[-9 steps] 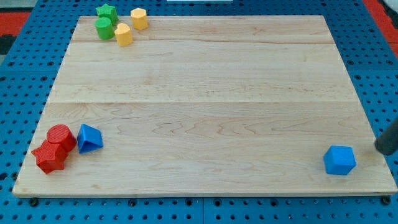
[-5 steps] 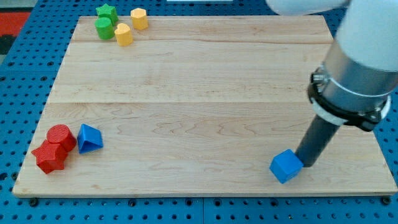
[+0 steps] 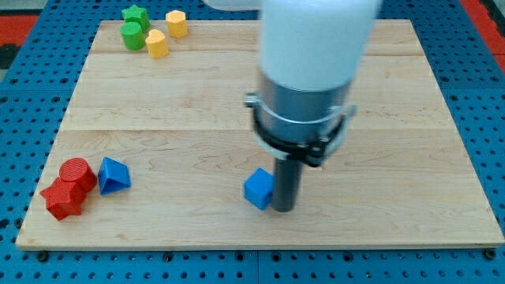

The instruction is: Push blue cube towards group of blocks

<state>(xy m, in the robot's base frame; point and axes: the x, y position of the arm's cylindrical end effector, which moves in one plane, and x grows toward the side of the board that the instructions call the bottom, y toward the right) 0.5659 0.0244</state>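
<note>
Change: over the last few seconds the blue cube [image 3: 258, 188] has travelled from the worktop's [image 3: 237, 95] bottom-right corner, as the view shows it, to just left of bottom centre; my rod has swept in from the view's right edge along with it.
Meaning for the task: I judge the push is well under way, about half the crossing done. The cube now heads toward the cluster at the view's bottom left, but a wide stretch of bare wood lies between.
Blue cube: sits low on the worktop, turned corner-on, well apart from every other block.
My tip [image 3: 283, 210]: planted on the worktop touching the cube's right side, slightly toward the view's bottom, so it stands behind the cube for a leftward shove.
Hand: there is none on this rig; the arm ends in a plain rod that grips nothing and only presses against the cube's side.
Target group: a red cylinder [image 3: 76, 172], a red block [image 3: 61, 197] of star-like outline touching it, and a blue pyramid-like block [image 3: 113, 174] just beside the cylinder.
Other blocks: a green star [image 3: 136, 15], a green cylinder [image 3: 132, 35] and two yellow blocks [image 3: 157, 43], [image 3: 176, 24] cluster at the view's top left, far from the cube's path.
Risk: since the contact is slightly off-centre, I expect the cube may spin or drift toward the view's top.
</note>
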